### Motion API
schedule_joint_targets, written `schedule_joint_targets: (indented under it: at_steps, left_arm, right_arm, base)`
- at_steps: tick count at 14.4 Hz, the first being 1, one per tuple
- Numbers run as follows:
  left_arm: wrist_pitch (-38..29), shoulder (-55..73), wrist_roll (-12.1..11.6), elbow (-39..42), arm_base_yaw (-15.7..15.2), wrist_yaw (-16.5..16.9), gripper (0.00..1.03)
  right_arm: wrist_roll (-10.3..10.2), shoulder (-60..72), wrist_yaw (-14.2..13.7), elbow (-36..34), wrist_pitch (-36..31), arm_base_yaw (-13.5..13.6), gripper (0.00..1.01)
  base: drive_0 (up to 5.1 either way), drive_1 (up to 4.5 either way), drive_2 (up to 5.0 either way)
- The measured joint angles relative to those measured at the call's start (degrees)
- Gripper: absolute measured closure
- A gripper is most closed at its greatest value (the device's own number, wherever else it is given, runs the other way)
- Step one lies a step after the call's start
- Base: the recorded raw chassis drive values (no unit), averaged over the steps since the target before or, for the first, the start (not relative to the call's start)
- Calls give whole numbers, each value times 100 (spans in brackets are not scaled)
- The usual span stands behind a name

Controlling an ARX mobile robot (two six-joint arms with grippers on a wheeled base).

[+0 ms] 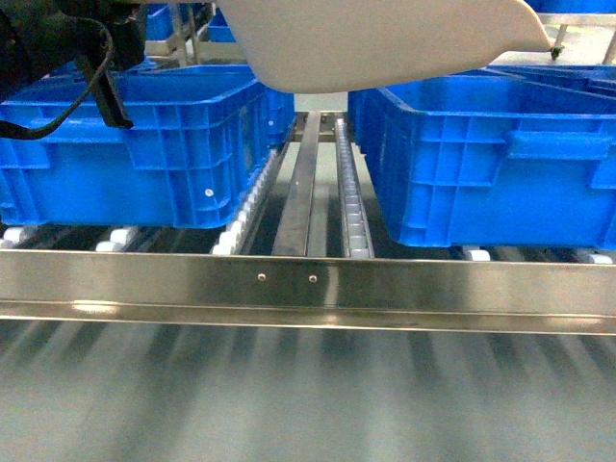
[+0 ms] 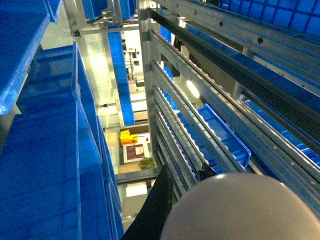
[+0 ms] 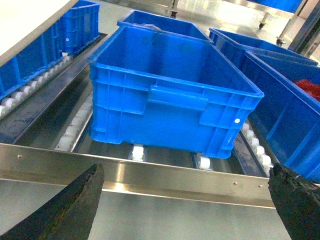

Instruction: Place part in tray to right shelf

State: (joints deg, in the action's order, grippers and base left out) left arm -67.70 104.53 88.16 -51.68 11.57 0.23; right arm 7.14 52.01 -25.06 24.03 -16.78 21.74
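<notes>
Head view, near to far: right shelf front rail spans the frame, two screws at its middle. Behind it, roller rails run toward 12 o'clock between two blue crates, left crate and right crate. Part hangs above the gap at 12 o'clock, underside showing; long axis and pointing direction can't be read from here, handle out of frame.

Left wrist view only: part's rounded beige surface at 6 o'clock, shelf rails running away beyond it. Left tool nearly closed, holding the part.

Right wrist view only: right tool wide open, holding nothing, fingers at 7 and 5 o'clock, just short of the rail.
</notes>
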Motion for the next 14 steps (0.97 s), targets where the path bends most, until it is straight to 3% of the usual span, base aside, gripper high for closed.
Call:
schedule_joint_targets:
  at_steps: [14]
  left_arm:
    - [0,0,0,0,0,-2,91]
  right_arm:
    - [0,0,0,0,0,2,3]
  base:
    - [9,436,-418]
